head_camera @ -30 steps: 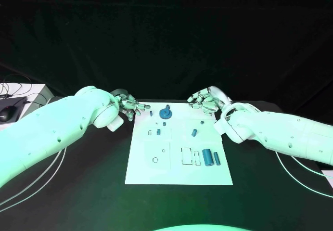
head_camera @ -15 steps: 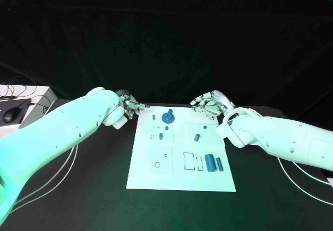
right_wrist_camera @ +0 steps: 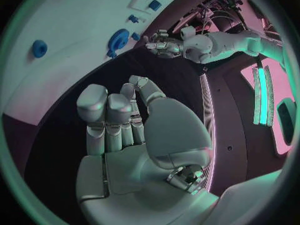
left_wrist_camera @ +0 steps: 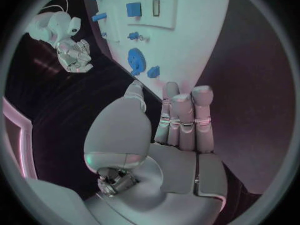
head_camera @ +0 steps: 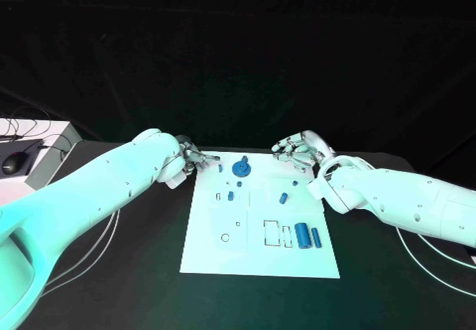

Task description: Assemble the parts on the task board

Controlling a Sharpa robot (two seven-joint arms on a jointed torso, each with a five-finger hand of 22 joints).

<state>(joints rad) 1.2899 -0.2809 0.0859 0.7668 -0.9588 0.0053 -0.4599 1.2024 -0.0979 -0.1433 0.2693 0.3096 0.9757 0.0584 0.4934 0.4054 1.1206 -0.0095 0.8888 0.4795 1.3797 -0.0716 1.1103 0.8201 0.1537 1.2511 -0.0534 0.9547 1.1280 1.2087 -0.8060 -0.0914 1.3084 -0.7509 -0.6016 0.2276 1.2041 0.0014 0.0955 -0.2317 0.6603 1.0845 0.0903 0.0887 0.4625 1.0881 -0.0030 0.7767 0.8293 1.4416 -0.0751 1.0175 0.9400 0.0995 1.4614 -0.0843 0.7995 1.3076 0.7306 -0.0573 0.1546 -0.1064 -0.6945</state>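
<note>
Left hand (head_camera: 195,159): at the board's far left corner, fingers straight and side by side in the wrist view, holding nothing; hovering just off the edge, likely staged to reach for the small blue piece left of the gear.
Right hand (head_camera: 296,150): beyond the far right corner, fingers curled loosely, nothing in them; parked clear of the parts.
Board (head_camera: 260,258): flat mid-table between both arms.
Gear (head_camera: 240,167): near the far edge, close to the left hand, untouched.
Small pieces (head_camera: 230,196): left of centre, with another (head_camera: 284,198) right of centre.
Cylinders (head_camera: 307,234): side by side near the right edge, lying loose, not yet assembled.
Change: against the previous half second, left fingers nearer the corner; right hand's place much the same; parts unmoved.
</note>
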